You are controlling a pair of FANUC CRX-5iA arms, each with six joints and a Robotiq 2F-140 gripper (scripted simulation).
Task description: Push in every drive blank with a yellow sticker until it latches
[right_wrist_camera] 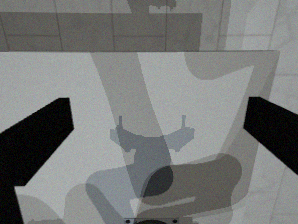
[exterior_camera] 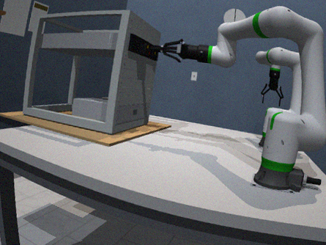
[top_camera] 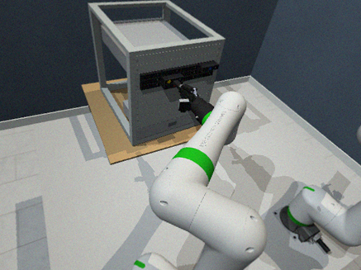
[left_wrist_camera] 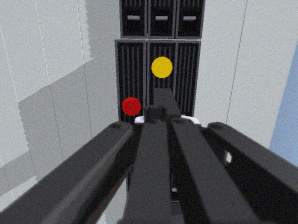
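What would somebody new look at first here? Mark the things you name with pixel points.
Probably the big white left arm, its closed gripper (top_camera: 176, 81) (exterior_camera: 162, 49) (left_wrist_camera: 164, 95) at the front of the grey rack (top_camera: 176, 46) (exterior_camera: 118, 73). Next, the bright yellow sticker (top_camera: 169, 81) (left_wrist_camera: 162, 67) there, with a red sticker (left_wrist_camera: 131, 106) close by.

Dim rm, grainy pics, overlapping shadows on tabletop (exterior_camera: 180, 192).
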